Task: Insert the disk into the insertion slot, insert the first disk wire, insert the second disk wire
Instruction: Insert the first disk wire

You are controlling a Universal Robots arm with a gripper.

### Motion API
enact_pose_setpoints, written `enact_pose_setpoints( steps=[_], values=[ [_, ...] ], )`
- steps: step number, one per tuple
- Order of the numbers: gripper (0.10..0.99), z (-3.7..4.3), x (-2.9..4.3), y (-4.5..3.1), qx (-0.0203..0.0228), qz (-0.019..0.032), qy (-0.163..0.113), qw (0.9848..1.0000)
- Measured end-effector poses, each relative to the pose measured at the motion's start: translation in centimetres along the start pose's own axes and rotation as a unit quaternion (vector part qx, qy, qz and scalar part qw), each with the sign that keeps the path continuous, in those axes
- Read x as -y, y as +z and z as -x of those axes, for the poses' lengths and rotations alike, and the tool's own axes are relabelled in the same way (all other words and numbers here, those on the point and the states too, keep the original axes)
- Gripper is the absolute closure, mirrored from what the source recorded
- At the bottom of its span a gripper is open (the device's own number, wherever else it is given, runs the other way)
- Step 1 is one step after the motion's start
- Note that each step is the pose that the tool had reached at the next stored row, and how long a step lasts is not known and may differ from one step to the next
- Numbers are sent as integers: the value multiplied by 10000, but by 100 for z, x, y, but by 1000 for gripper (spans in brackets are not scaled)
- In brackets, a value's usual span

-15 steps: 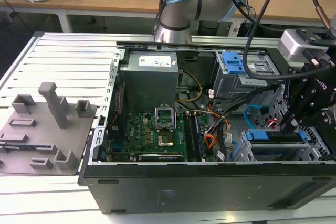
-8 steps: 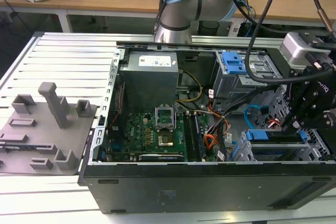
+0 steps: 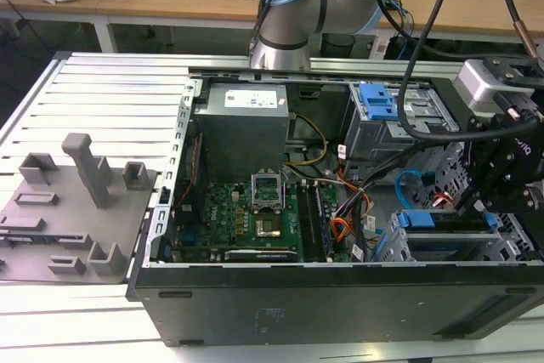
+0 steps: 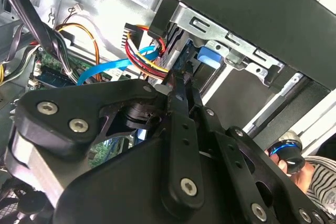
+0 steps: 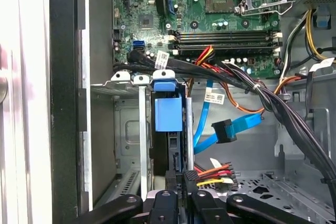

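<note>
The disk [image 5: 168,114] stood on edge inside the insertion slot [image 5: 126,129], its bright blue carrier facing out of the bay. In the exterior view the disk [image 3: 442,223] and the perforated slot [image 3: 510,240] sat at the lower right of the frame, in the near corner of the open computer case [image 3: 297,303].

The gripper [image 5: 181,179] was right at the exposed end of the disk. Its fingers were drawn together on the black plug of the first disk wire [image 5: 212,172], a red, yellow and black bundle. In the second wrist view the gripper [image 4: 181,82] narrowed to a thin tip beside that bundle [image 4: 147,59] and the blue carrier [image 4: 210,56]. In the exterior view the gripper [image 3: 470,201] reached down just above the slot.

The second disk wire [image 5: 239,124] looped beside the disk, and its black plug hung free, apart from the drive. It showed as a light-blue loop [image 3: 412,184] in the exterior view, left of the gripper.

Further out lay the motherboard [image 3: 246,218] at centre frame, the power supply [image 3: 246,121] above it, and a taller grey cage [image 3: 399,121] with a blue latch [image 3: 378,101] at the upper right. The case rested on a slatted desk [image 3: 110,99], with a grey fixture plate [image 3: 68,210] at the left.
</note>
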State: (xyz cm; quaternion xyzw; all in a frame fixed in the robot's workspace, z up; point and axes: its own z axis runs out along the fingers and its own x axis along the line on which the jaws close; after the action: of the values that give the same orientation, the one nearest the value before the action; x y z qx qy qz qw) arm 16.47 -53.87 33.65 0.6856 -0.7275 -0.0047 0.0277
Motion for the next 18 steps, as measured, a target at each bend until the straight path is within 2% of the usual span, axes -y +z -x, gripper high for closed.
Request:
enact_pose_setpoints(
  steps=[9, 10, 12, 14, 16, 18],
  values=[
    [910, 1, 1, 19, 9, 2, 0, 10000],
    [847, 1, 0, 12, 2, 1, 1, 10000],
    [847, 0, 1, 13, 2, 1, 0, 10000],
    [847, 0, 0, -16, 2, 1, 0, 10000],
    [847, -3, -4, -85, 3, 2, 0, 10000],
    [847, -3, -5, -105, 2, 1, 0, 10000]
  ],
)
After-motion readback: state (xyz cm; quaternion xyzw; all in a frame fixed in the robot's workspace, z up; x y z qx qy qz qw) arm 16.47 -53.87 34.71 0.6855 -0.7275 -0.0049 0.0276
